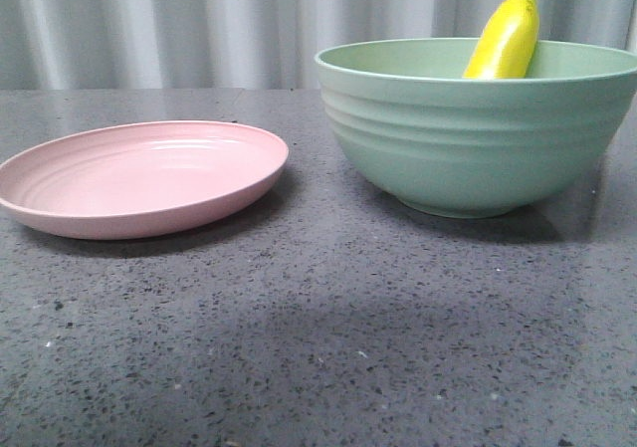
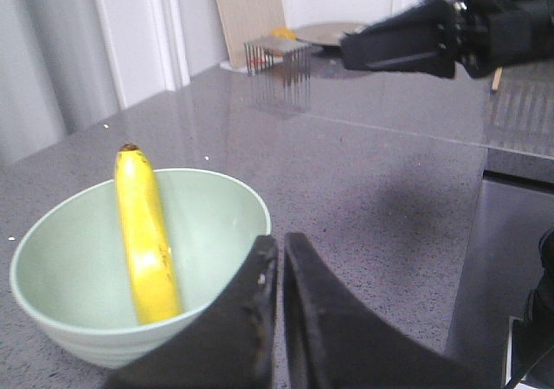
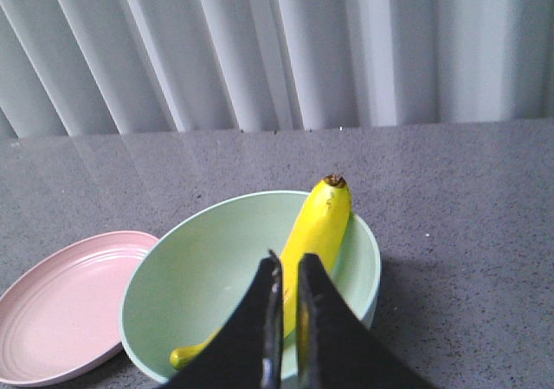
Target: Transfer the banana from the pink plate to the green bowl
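Note:
The yellow banana (image 1: 505, 37) stands slanted inside the green bowl (image 1: 468, 138), its dark tip poking above the far rim. The pink plate (image 1: 139, 178) lies to the bowl's left with nothing on it. No gripper shows in the front view. In the left wrist view my left gripper (image 2: 279, 243) is shut and holds nothing, beside the bowl (image 2: 216, 224) with the banana (image 2: 145, 233) in it. My right gripper (image 3: 287, 263) hovers above the bowl (image 3: 208, 268), shut and apart from the banana (image 3: 320, 224). The plate (image 3: 61, 311) shows beside the bowl.
A pale curtain (image 1: 199, 19) hangs behind the grey speckled table (image 1: 318, 347). In the left wrist view a wire rack (image 2: 277, 73), a wooden board (image 2: 249, 8) and a flat dish (image 2: 325, 32) stand far off, and the table edge (image 2: 485, 159) drops away.

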Available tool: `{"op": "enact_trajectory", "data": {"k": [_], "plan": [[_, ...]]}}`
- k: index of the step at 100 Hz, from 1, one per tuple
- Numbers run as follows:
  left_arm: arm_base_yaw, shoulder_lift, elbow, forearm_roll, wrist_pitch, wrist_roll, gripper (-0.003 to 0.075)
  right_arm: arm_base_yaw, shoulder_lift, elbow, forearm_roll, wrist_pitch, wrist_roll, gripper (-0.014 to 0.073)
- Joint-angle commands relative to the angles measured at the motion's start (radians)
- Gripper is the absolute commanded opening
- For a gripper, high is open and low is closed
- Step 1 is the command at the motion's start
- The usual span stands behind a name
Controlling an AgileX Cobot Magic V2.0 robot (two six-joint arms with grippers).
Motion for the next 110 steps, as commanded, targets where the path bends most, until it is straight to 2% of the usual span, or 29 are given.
{"op": "enact_trajectory", "data": {"k": [1, 9, 32, 49, 60, 110], "plan": [[-0.006, -0.093, 0.059, -0.002, -0.139, -0.001, -0.002, -0.002, -0.079, 0.043, -0.009, -0.121, -0.025, -0.0067], [-0.006, -0.181, 0.147, -0.002, -0.18, -0.001, -0.002, -0.002, -0.154, 0.099, -0.011, -0.13, -0.025, -0.0067], [-0.006, -0.416, 0.341, -0.019, -0.185, -0.001, -0.002, -0.002, -0.344, 0.23, -0.021, -0.134, -0.025, -0.0067], [-0.006, -0.57, 0.43, -0.057, -0.194, -0.001, -0.002, -0.002, -0.459, 0.289, -0.097, -0.129, -0.025, -0.0067], [-0.006, -0.647, 0.461, -0.057, -0.196, -0.001, -0.002, -0.002, -0.452, 0.299, -0.092, -0.118, -0.025, -0.0067], [-0.006, -0.683, 0.464, -0.057, -0.198, -0.001, -0.002, -0.002, -0.453, 0.299, -0.092, -0.113, -0.025, -0.0067]]}}
